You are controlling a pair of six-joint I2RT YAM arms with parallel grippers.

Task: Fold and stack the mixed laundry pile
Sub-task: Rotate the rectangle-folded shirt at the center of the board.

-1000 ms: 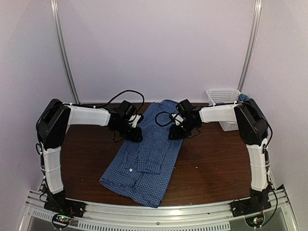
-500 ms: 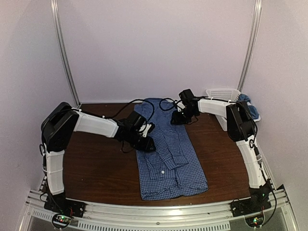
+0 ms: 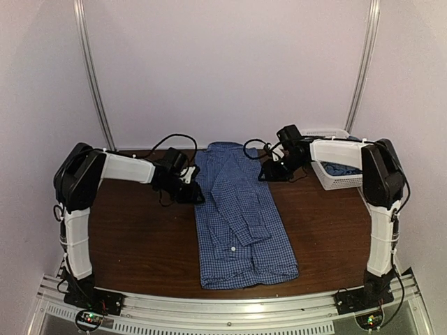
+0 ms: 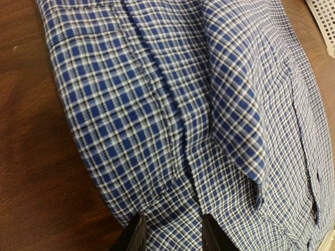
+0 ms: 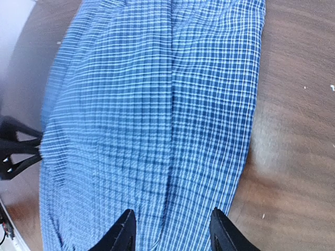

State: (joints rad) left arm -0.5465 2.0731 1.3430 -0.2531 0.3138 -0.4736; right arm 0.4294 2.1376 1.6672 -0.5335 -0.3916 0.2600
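Checked shirt [image 3: 241, 223] lies flat down the middle of the bench [image 3: 133, 237], a long strip running from the far edge almost to the near edge. Bare wood is open on both sides of it. Left gripper [image 3: 188, 193] sits at the shirt's left edge, far half, its fingers a modest gap apart with flat cloth between them. Right gripper [image 3: 271, 173] is at the shirt's far right edge, fingers about half open, holding nothing. White basket [image 3: 338, 183] stands in the far right corner with the teal t-shirt [image 3: 342, 169] inside.
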